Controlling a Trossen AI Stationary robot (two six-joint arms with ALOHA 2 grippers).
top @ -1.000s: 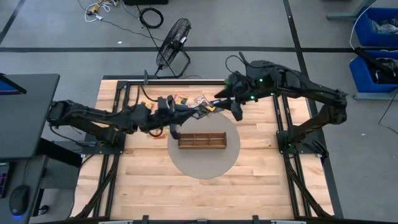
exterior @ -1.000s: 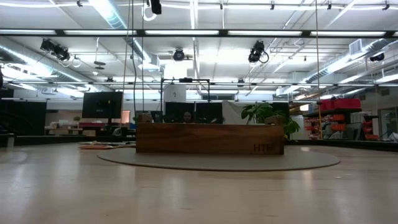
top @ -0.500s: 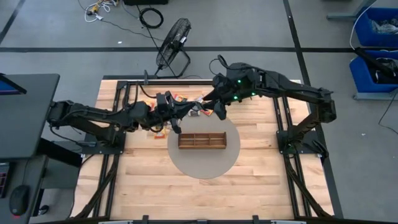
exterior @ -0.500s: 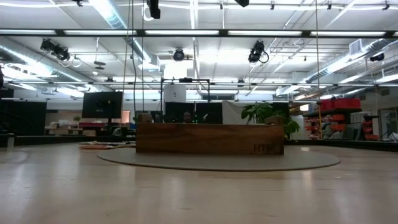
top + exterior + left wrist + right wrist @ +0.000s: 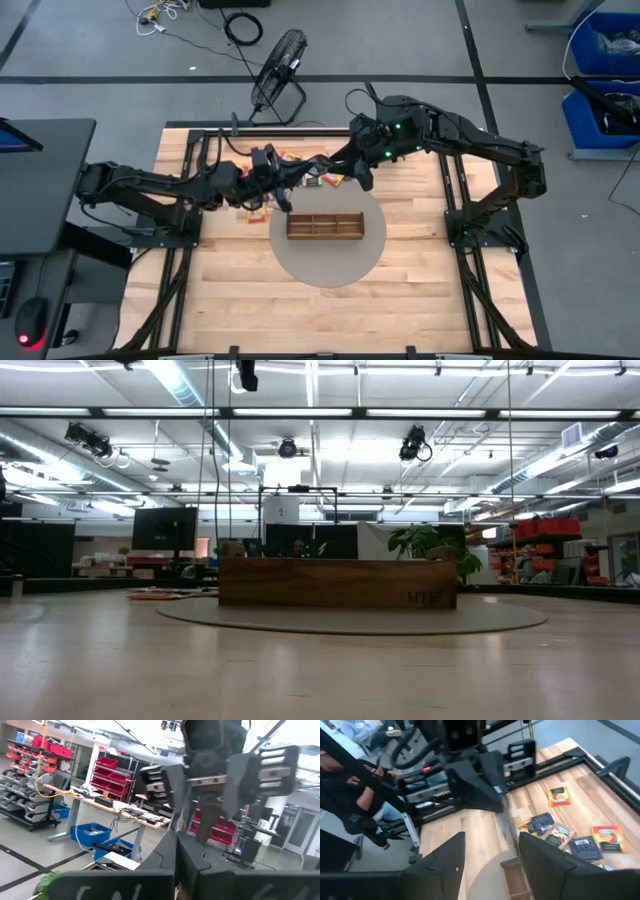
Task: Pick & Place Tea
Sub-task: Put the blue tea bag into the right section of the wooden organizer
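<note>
Several tea packets lie flat on the far part of the wooden table, also seen from above as tea packets. My left gripper is raised above them, roughly level, shut on a thin flat thing that I take for a tea packet, seen edge-on. My right gripper stands open, facing the left gripper at close range. The packet's lower end shows between the right fingers without touching them. In the left wrist view the right gripper fills the middle. My left gripper pinches the packet by one end between its two fingertips, coming roughly level from the table's left. The packet shows only as a thin grey blurred streak; its colour cannot be told. It is lifted clear, above the packets on the table.
A long brown wooden tray with three compartments stands on a round grey mat at the table's middle. Black frame rails run along both sides. A fan stands on the floor beyond the far edge. A person shows beyond the table.
My right gripper has moved toward the table's left, closer to my left gripper, and stays open.
</note>
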